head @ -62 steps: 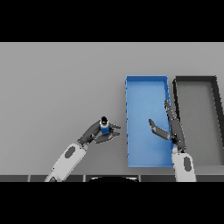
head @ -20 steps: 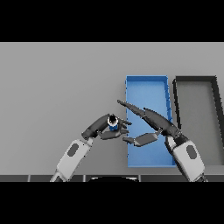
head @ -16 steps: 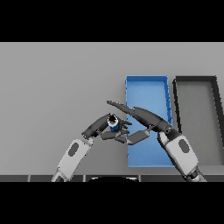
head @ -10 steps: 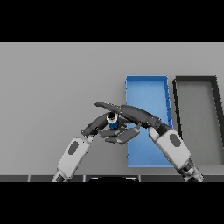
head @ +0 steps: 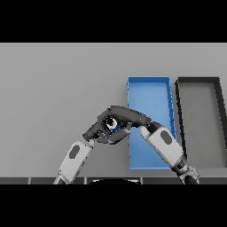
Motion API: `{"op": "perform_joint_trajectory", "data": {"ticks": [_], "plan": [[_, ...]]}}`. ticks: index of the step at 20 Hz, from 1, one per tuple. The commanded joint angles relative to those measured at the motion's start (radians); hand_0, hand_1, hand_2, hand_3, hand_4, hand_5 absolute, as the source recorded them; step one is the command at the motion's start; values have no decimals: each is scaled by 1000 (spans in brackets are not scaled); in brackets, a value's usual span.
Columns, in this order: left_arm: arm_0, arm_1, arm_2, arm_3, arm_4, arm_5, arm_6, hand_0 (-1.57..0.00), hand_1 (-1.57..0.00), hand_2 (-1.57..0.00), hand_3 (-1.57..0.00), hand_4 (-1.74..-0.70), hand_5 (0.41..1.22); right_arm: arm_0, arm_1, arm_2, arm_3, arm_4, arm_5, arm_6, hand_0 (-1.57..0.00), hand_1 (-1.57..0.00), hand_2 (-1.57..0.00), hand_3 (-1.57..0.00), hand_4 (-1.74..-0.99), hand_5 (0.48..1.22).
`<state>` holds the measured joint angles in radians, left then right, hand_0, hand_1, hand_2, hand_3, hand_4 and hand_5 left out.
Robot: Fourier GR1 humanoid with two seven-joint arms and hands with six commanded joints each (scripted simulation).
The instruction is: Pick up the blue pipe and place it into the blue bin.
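reaching across since before, right robot hand (head: 126, 114) and left robot hand (head: 98, 129) both clasp blue pipe (head: 112, 125) beside blue bin (head: 149, 88).

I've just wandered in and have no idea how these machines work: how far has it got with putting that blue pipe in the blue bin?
About halfway. The blue pipe is already gripped by the left hand, left of the blue bin. Right now the right hand is closing around it too, apparently taking it over. Still left: carrying it over the bin and letting go; the bin holds nothing yet.

A black bin (head: 200, 124) sits on the grey table (head: 57, 88), far right.
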<state>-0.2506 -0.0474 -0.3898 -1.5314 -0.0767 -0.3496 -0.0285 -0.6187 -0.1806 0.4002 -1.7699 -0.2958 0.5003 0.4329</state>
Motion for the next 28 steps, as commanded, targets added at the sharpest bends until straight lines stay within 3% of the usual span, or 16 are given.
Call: {"op": "perform_joint_trajectory", "data": {"ticks": [1,3,6,9,10,14,15,16,19,21,24,28], "plan": [[1,-5,9,0,20,-10,14,-1571,-1571,-1571,-1523,-1677,1221,11,3,5,0,-7,-11,-10,-1215,-1215,-1233,-1021,-1581,650],[-1,-10,16,4,43,-26,-4,-1571,-1571,-1571,-1502,-1699,1221,5,-5,10,8,-30,-20,-16,-1343,-1343,-1354,-1186,-1628,856],[-8,-23,16,18,49,-31,-13,-1571,-1571,-1571,-1441,-1718,1221,14,-24,40,-1,-6,-31,-71,-1454,-1454,-1460,-1357,-1680,1034],[-18,-19,18,6,24,-17,9,-1571,-1571,-1571,-1433,-1728,1221,7,-41,51,8,-11,-45,-120,-1511,-1511,-1514,-1462,-1710,1125],[-24,-21,23,14,25,-17,6,-1571,-1571,-1571,-1428,-1730,1221,7,-39,52,7,-23,-56,-113,-1523,-1523,-1526,-1484,-1716,1144],[-15,-3,17,-5,-21,18,-38,-1571,-1571,-1571,-1454,-1724,1221,8,-29,57,1,-4,-97,-133,-1551,-1551,-1552,-1535,-1731,1190],[-16,8,21,-6,-35,24,-50,-1462,-1342,-1293,-1166,-1599,1221,7,-29,60,-10,4,-111,-126,-1555,-1555,-1556,-1542,-1733,1196],[-13,13,15,0,-37,9,-63,-1169,-1073,-1034,-933,-1475,1221,-1,-17,72,-5,16,-119,-100,-1558,-1558,-1559,-1548,-1734,1201],[-22,25,18,-5,-64,-54,-50,-598,-549,-529,-477,-1206,1221,3,-26,69,-19,0,-122,-68,-1565,-1565,-1565,-1559,-1738,1211],[-11,29,23,-14,-85,-70,-22,-383,-351,-338,-305,-1085,1029,12,-22,76,-34,21,-124,-33,-1567,-1567,-1567,-1563,-1739,1214],[-13,24,35,-11,-73,-69,54,-195,-179,-173,-156,-996,770,10,-17,68,-28,29,-126,-55,-1569,-1569,-1569,-1567,-1740,1218],[12,10,33,-24,-64,-60,98,-79,-73,-70,-63,-968,567,19,-4,69,-26,20,-135,-68,-1570,-1570,-1570,-1569,-1741,1220]]}}
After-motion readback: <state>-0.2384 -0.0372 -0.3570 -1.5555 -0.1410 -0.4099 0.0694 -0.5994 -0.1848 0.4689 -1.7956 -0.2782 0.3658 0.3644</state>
